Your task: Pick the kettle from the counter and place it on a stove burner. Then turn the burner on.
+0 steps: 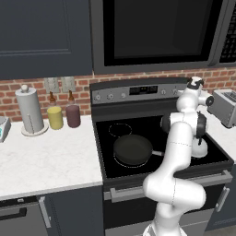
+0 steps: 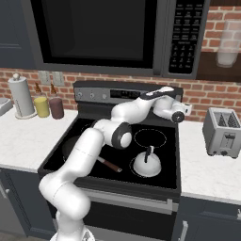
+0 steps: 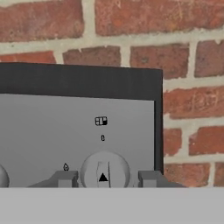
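The silvery-white kettle [image 2: 147,164] stands upright on the front-right stove burner [image 2: 133,174] of the black glass cooktop; in the left base view the kettle [image 1: 201,148] is partly hidden behind my arm. My arm reaches over the cooktop to the right end of the stove's grey control panel [image 2: 117,94]. In the hand view my gripper [image 3: 107,178] is open, with one fingertip [image 3: 65,178] on each side of the rightmost round knob [image 3: 105,168]. Narrow gaps show between the fingers and the knob. The white counter [image 1: 46,161] lies left and right of the stove.
A dark frying pan [image 1: 132,150] sits on the front-left burner, handle pointing right. A silver toaster [image 2: 222,132] stands on the right counter. A paper towel roll [image 1: 30,110] and two canisters [image 1: 55,117] stand at the left. A microwave [image 2: 103,33] hangs above the stove.
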Controlling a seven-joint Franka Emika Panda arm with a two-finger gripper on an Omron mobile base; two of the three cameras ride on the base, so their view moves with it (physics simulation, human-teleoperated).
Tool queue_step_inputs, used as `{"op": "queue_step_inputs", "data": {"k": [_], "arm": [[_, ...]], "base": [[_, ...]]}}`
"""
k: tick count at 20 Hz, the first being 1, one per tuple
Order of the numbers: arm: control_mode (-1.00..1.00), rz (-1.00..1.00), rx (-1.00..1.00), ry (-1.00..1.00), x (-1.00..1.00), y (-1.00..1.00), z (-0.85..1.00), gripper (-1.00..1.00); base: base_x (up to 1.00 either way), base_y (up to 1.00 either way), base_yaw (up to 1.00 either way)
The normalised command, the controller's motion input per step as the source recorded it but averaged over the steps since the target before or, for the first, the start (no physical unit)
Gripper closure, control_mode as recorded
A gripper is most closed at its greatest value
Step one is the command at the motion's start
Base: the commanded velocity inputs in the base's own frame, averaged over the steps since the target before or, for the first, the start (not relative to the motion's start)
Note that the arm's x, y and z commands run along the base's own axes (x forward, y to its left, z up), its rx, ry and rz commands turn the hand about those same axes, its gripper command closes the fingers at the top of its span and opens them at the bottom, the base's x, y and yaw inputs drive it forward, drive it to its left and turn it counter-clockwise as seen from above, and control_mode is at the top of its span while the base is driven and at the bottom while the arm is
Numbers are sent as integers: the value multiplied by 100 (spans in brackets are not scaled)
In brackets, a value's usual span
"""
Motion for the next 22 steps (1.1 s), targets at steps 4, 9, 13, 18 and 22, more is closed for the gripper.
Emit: {"op": "queue_step_inputs", "data": {"k": [4,9,13,18,22], "arm": [[-100,0,0,0,0,0,0,100],[-100,-1,0,0,0,3,0,100],[-100,0,0,0,0,1,0,100],[-100,0,0,-2,0,1,0,100],[-100,0,-1,0,0,1,0,100]], "base": [[0,0,0],[0,0,0],[0,0,0],[0,0,0],[0,0,0]]}}
